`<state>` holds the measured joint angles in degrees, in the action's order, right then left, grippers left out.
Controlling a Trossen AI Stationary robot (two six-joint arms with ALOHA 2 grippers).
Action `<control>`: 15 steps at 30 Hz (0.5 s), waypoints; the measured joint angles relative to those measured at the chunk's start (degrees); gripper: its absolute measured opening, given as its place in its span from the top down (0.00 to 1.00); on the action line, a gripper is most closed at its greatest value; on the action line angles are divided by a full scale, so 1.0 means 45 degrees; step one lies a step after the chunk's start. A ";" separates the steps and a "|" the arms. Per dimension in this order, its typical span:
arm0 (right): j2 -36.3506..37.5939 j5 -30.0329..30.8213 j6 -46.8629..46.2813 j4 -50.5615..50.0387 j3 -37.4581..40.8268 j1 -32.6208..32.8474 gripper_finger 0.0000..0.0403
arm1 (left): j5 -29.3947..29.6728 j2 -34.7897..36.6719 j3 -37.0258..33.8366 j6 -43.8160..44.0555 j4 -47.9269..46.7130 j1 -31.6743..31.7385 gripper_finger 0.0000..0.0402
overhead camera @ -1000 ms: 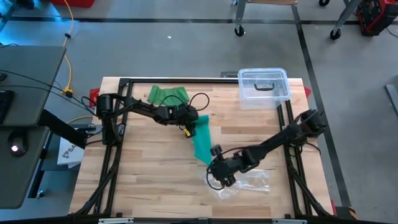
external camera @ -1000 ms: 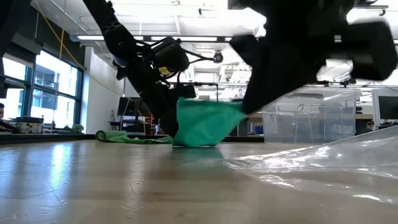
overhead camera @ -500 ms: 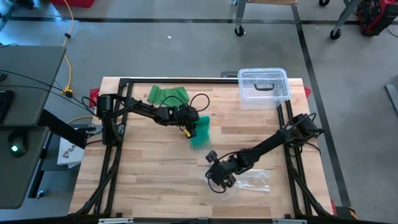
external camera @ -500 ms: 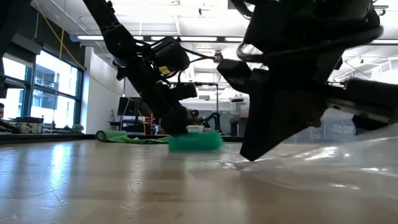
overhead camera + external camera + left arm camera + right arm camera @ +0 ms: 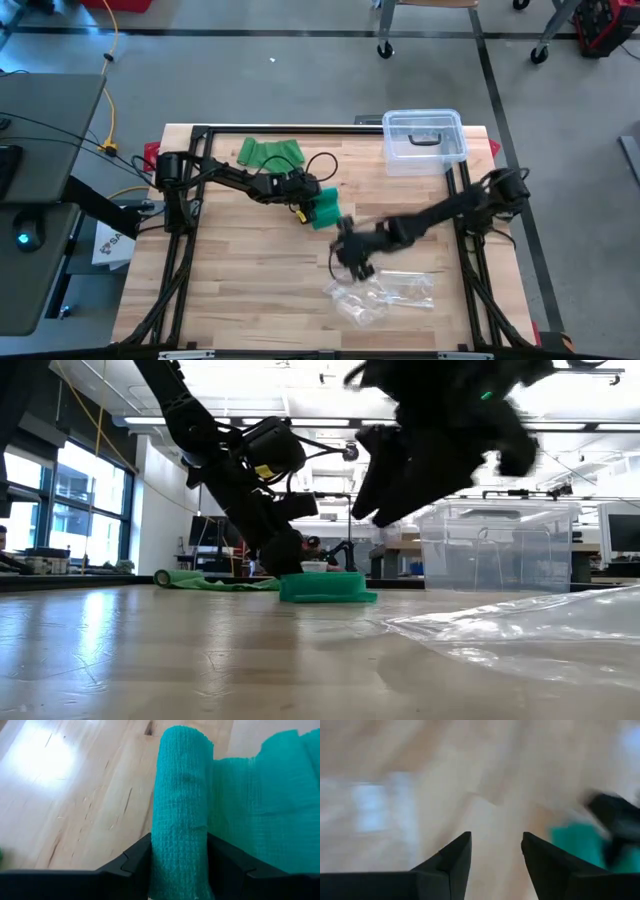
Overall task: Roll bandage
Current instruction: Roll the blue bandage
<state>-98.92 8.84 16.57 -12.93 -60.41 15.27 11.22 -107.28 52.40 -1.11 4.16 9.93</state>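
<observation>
A teal bandage (image 5: 325, 207) lies near the table's middle as a rolled part (image 5: 180, 805) with a loose tail (image 5: 260, 795) gathered beside it. In the low view the bandage (image 5: 322, 588) rests flat on the wood. My left gripper (image 5: 303, 203) is shut on the rolled part. My right gripper (image 5: 348, 250) hangs open above the table, just near-right of the bandage, with nothing between its fingers (image 5: 455, 860). My left gripper pinches the rolled part's curved sides (image 5: 170, 865) between its two fingers (image 5: 132, 862). The fingers slant down from the table's left and lie along the roll. The roll points away past the fingertips, and the bandage's underside lies on the table.
A second, green bandage (image 5: 268, 152) lies at the far left. A clear lidded box (image 5: 425, 138) stands at the far right corner. Crumpled clear plastic wrap (image 5: 385, 295) lies near the front, right of centre. Bare wood lies at the near left.
My right gripper has let go of the tail, risen, and gone toward the far edge, closer to the bandage. The tail, drawn out toward the near edge a second ago, has dropped and gathered beside the roll. The roll has stayed in place.
</observation>
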 joint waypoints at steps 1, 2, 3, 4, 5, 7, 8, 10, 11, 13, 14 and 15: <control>0.0129 -0.0487 -0.0024 0.0077 0.0173 -0.0475 0.60 | -0.0007 0.0000 0.0000 -0.0004 0.0002 0.0002 0.63; 0.0146 -0.1154 -0.0031 0.0216 0.0331 -0.0992 0.61 | -0.0015 0.0000 0.0000 -0.0006 0.0005 0.0005 0.63; 0.0114 -0.1784 -0.0020 0.0452 0.0507 -0.1455 0.63 | -0.0024 0.0000 0.0000 -0.0023 0.0013 0.0005 0.63; -0.0035 -0.2353 0.0038 0.0771 0.0696 -0.1879 0.65 | -0.0024 0.0000 0.0000 -0.0053 0.0016 0.0005 0.63; -0.0218 -0.2794 0.0085 0.1179 0.0856 -0.2248 0.67 | -0.0024 0.0000 0.0000 -0.0057 0.0020 0.0005 0.63; -0.0736 -0.3358 0.0285 0.1857 0.0988 -0.2795 0.72 | -0.0024 0.0000 0.0005 -0.0053 0.0024 0.0005 0.63; -0.0969 -0.3393 0.0344 0.2063 0.1002 -0.3022 0.74 | -0.0029 0.0000 0.0005 -0.0057 0.0029 0.0005 0.63; -0.1378 -0.3326 0.0390 0.2623 0.1011 -0.3412 0.78 | -0.0032 0.0000 0.0005 -0.0124 0.0029 0.0006 0.63; -0.1552 -0.3325 0.0409 0.2884 0.1011 -0.3572 0.80 | -0.0029 0.0000 0.0005 -0.0132 0.0032 0.0005 0.63; -0.1816 -0.3318 0.0426 0.3115 0.1011 -0.3864 0.82 | -0.0029 0.0000 0.0005 -0.0140 0.0033 0.0010 0.63; -0.1927 -0.3316 0.0450 0.3134 0.1011 -0.3978 0.83 | -0.0029 0.0000 0.0005 -0.0140 0.0034 0.0010 0.63; -0.2011 -0.3316 0.0569 0.3226 0.1011 -0.4080 0.84 | -0.0029 0.0000 0.0005 -0.0140 0.0034 0.0010 0.63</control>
<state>-107.97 -6.09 19.13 1.59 -55.86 -3.09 11.09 -107.28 52.43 -1.74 4.32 9.98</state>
